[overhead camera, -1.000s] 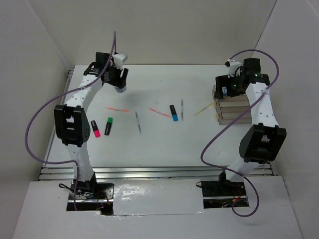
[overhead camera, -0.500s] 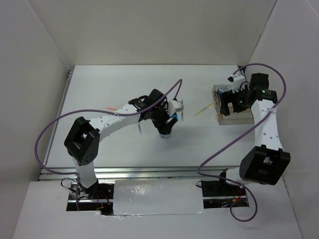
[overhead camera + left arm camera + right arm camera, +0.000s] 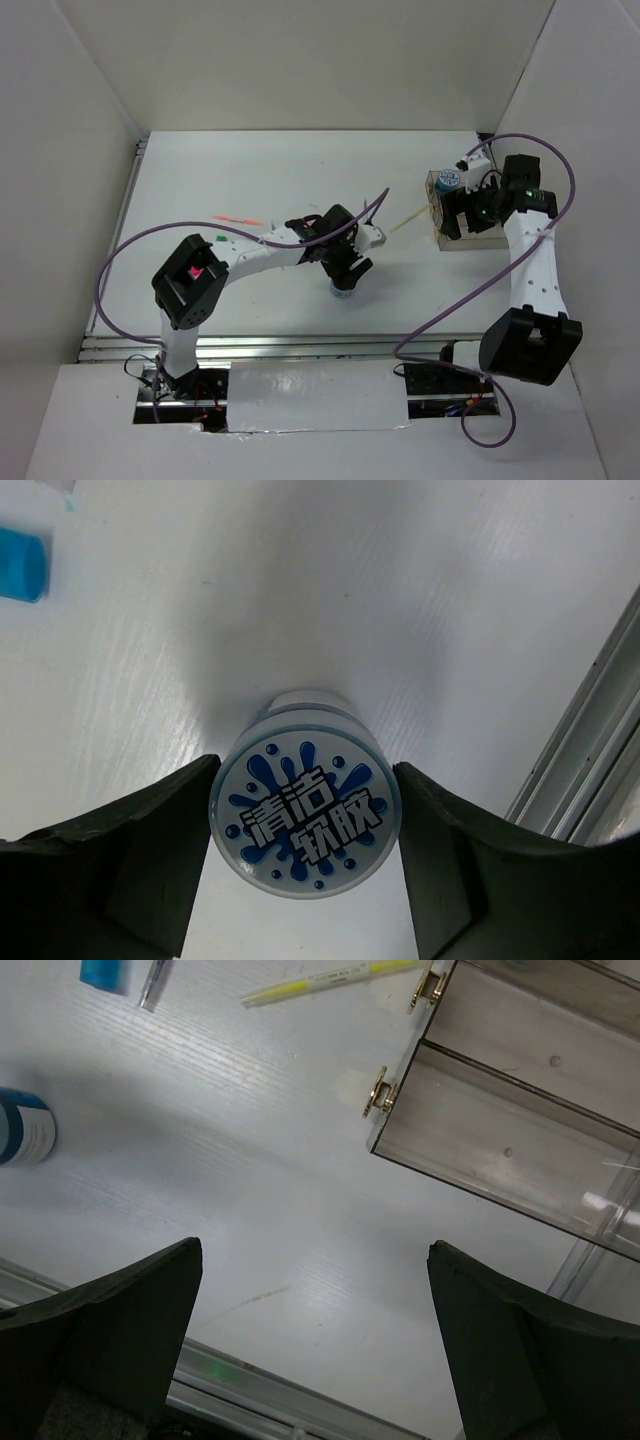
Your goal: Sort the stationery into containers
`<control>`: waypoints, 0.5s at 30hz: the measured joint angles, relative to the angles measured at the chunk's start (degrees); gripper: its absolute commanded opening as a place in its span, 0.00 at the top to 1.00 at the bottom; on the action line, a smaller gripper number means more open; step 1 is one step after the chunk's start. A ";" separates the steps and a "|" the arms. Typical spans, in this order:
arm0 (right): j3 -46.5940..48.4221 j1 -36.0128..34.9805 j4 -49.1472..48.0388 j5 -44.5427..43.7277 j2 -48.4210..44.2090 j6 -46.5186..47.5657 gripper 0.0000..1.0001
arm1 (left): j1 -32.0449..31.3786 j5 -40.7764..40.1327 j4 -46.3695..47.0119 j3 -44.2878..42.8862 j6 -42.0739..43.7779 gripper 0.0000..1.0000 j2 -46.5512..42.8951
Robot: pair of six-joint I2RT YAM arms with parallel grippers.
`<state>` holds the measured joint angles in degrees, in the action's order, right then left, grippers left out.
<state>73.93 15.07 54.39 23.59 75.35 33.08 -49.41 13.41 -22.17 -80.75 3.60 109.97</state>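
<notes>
My left gripper (image 3: 343,272) (image 3: 305,880) is opening around a round blue-white jar of cleaning gel, upright low over the middle of the table. A blue highlighter cap (image 3: 20,565) lies just beyond it. My right gripper (image 3: 458,212) (image 3: 315,1340) is open and empty, over the table beside the clear organiser tray (image 3: 472,241) (image 3: 520,1150). A second jar sits in the tray's far compartment. The right wrist view shows the first jar (image 3: 25,1130), a silver pen (image 3: 153,980) and a yellow stick (image 3: 330,978) (image 3: 405,220).
An orange stick (image 3: 238,218) lies at the left, with a green highlighter cap (image 3: 220,238) showing beside my left arm. The left arm covers the middle items. White walls enclose the table; a metal rail (image 3: 300,345) runs along the near edge.
My left arm swung from the back left to the table's middle, carrying the jar, then a little further right. My right gripper shifted nearer over the tray's left side.
</notes>
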 measured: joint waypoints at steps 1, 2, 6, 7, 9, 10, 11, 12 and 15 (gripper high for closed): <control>-0.20 -0.15 -0.11 0.02 -0.26 -0.31 0.00 | -0.26 -0.50 0.74 0.50 -0.37 0.09 -0.24; -0.39 -0.28 -0.15 0.04 -0.48 -0.61 0.00 | -0.46 -0.74 1.11 0.98 -0.92 0.02 -0.48; -1.66 -1.11 -0.76 0.24 -1.60 -3.50 0.00 | -0.96 -1.31 1.14 2.45 -2.34 0.01 -1.11; -2.29 -1.22 -0.90 0.50 -2.14 -4.22 0.00 | -1.01 -1.40 1.11 2.56 -2.69 0.01 -1.60; -3.89 -1.36 -1.20 1.22 -3.67 -5.99 0.00 | -0.85 -1.44 0.76 2.67 -3.54 0.01 -3.56; -4.68 -1.57 -1.38 1.40 -4.48 -6.78 0.00 | -0.61 -1.40 0.72 2.67 -3.87 0.01 -5.01; -5.42 -1.95 -1.49 1.64 -5.42 -7.74 0.00 | -0.22 -1.38 0.68 2.64 -4.11 0.01 -6.91; -5.99 -2.45 -1.81 2.03 -6.21 -8.52 0.00 | 0.24 -1.31 0.50 2.60 -4.13 0.01 -8.79; -7.43 -5.07 -3.67 2.86 -7.76 -11.26 0.02 | 2.80 -1.14 -0.79 1.53 -4.09 0.01 -15.13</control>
<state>66.50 10.00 50.72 26.46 67.59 21.82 -46.61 12.27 -22.96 -79.22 -0.49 94.85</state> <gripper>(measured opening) 0.992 0.993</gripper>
